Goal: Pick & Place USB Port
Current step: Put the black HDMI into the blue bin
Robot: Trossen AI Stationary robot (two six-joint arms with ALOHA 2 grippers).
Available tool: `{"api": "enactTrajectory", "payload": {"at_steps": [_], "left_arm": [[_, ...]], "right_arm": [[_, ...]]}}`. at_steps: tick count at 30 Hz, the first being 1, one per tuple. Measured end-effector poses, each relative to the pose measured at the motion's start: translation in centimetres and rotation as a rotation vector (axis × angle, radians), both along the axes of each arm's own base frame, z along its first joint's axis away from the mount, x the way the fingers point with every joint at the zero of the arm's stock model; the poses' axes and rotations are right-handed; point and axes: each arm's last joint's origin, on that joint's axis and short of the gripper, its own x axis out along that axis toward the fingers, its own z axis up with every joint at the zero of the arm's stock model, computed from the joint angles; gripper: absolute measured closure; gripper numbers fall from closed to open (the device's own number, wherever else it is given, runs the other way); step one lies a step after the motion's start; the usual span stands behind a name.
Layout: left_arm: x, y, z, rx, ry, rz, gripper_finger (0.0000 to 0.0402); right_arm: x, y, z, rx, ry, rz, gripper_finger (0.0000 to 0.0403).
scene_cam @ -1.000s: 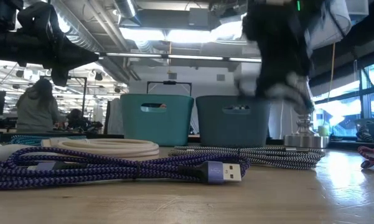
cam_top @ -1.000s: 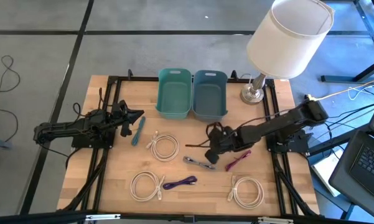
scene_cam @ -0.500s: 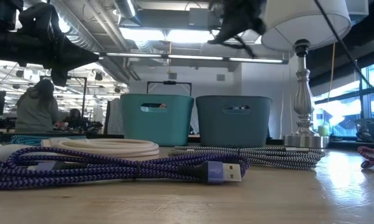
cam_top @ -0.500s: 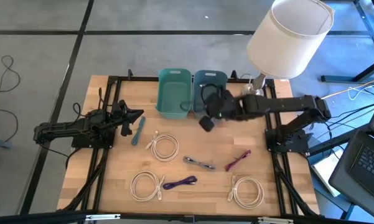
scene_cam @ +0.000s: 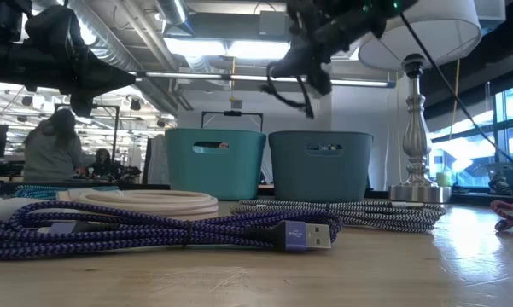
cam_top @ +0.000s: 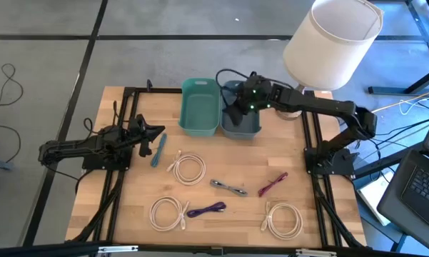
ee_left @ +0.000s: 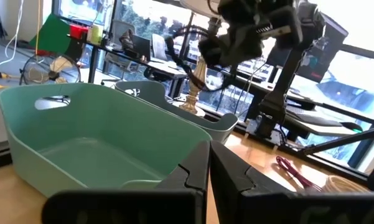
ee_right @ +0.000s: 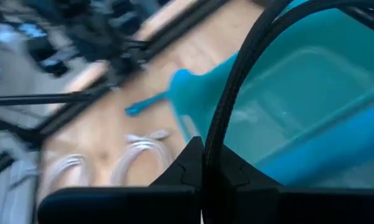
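Cable (cam_top: 226, 74) ends unseen beyond right claw (cam_top: 237, 114).

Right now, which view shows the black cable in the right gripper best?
The high view: the black cable loops from the shut right gripper over the grey-blue bin. The low view shows it dangling; the right wrist view only a strand; the left wrist view a distant loop.

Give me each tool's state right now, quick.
Left tool: shut, holding nothing, parked at the table's left side.
Right tool: shut on the black cable, above the grey-blue bin.
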Motion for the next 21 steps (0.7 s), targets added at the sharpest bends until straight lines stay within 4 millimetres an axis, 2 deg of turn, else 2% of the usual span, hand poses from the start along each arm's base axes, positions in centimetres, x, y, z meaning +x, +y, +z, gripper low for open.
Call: {"api": "enactTrajectory", "payload": {"at_steps": [7,15,21], "left_arm": [[0.0,0.0,0.0,0.016,0.007,0.004,0.0396],[0.0,0.0,0.0,0.016,0.007,0.007,0.0396],[0.0,0.0,0.0,0.015,0.007,0.007,0.0396]], "right_arm": [[-1.7,-2.0,-5.3,0.141,-0.053,-0.091,0.0396],[-3.1,-3.3,-7.9,0.184,-0.048,-0.132,0.0396],[-2.5,-4.1,-9.9,0.212,-0.017,-0.119,0.0396]]}}
